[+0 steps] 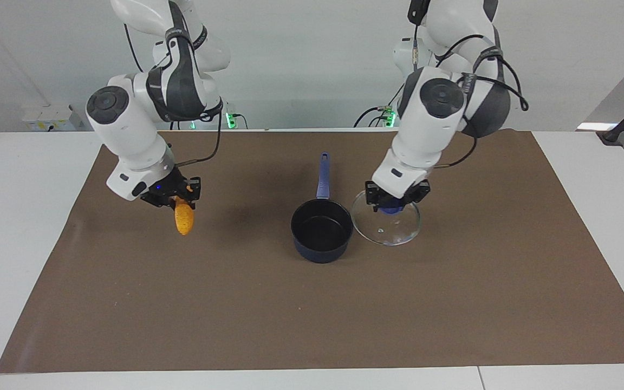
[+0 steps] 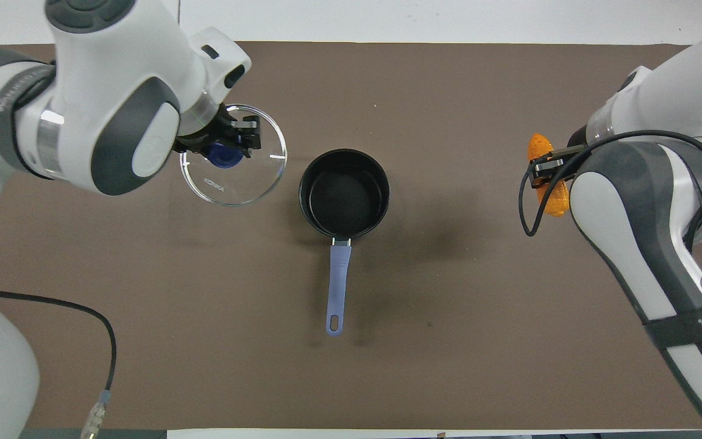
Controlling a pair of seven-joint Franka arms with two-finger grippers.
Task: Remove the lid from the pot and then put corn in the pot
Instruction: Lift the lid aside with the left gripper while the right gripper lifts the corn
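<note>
Lid (image 2: 233,163) (faint "KONKA" print on the glass) held up in the air, open pot (image 1: 321,229) on counter (image 1: 453,303), left gripper (image 1: 396,203) clamped on its knob, right gripper (image 1: 177,197) clamped on raised corn (image 1: 184,218).

table (image 1: 19,216) – brown mat (image 1: 453,303) | on mat – pot (image 1: 321,232), uncovered

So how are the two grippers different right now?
The left gripper is shut on the knob of the glass lid, which is held in the air to the side of the open pot. The right gripper is shut on the orange corn, which hangs above the mat toward its own end. Both point downward.
</note>
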